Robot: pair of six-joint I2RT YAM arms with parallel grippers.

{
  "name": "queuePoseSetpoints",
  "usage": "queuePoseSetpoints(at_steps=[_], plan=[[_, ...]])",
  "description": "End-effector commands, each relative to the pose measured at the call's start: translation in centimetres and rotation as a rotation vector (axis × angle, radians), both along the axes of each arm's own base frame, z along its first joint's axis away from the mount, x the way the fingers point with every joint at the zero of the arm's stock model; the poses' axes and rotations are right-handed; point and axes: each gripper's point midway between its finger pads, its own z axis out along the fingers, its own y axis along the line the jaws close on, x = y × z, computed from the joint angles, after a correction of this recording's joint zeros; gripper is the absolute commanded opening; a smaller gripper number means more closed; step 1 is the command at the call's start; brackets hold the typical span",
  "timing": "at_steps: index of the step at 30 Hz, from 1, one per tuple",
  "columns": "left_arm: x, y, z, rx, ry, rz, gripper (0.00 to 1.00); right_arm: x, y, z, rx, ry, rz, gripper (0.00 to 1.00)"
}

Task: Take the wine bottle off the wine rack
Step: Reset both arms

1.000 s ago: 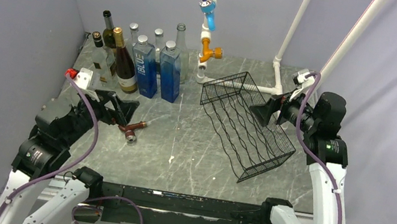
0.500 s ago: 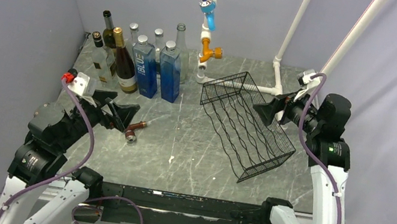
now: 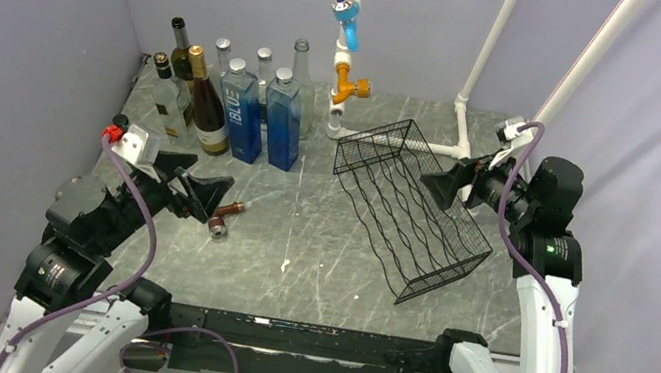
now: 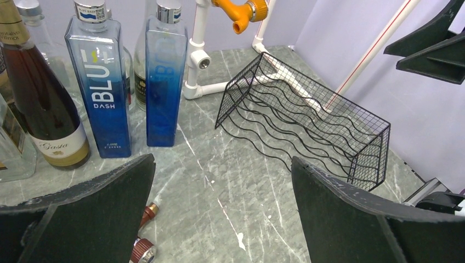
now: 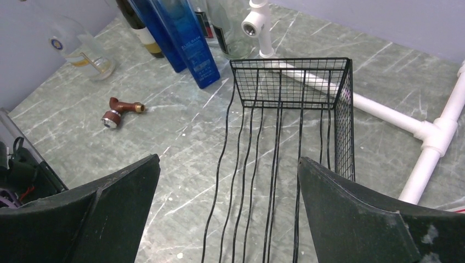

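Black wire-mesh wine rack, wavy tiers. Grey-green marbled desk, white veins. Two blue bottles, white lettering, silver caps. Dark wine bottle, gold foil, cream label. White pipe frame, orange tap, light-blue valve. Copper-brown tap.

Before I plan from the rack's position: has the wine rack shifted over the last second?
No. The wine rack sits where it was, its far end still beside the base of the white pipe frame.

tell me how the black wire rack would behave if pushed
Probably light for its size: the wire rack is thin open mesh with nothing in it. It would likely slide rather than tip, being low and wide on the smooth stone table. Open mesh may snag whatever pushes it.
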Motion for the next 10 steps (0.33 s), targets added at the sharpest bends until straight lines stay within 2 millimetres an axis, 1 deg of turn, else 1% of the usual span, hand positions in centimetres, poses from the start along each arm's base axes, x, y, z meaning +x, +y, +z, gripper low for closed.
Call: queuePoseSetpoints(at_steps=[1, 5, 10], plan=[[-0.44, 0.07, 1.15, -0.015, -0.043, -0.006, 0.99, 0.0, -0.24, 0.84, 0.031, -0.017, -0.024, 1.0], [-0.42, -0.02, 0.57, -0.019, -0.037, -0.009, 1.0, 0.05, -0.19, 0.84, 0.032, -0.017, -0.019, 1.0], [-0.73, 0.05, 0.83, -0.02, -0.047, -0.012, 1.0, 0.12, 0.23, 0.13, 0.053, -0.004, 0.004, 1.0]])
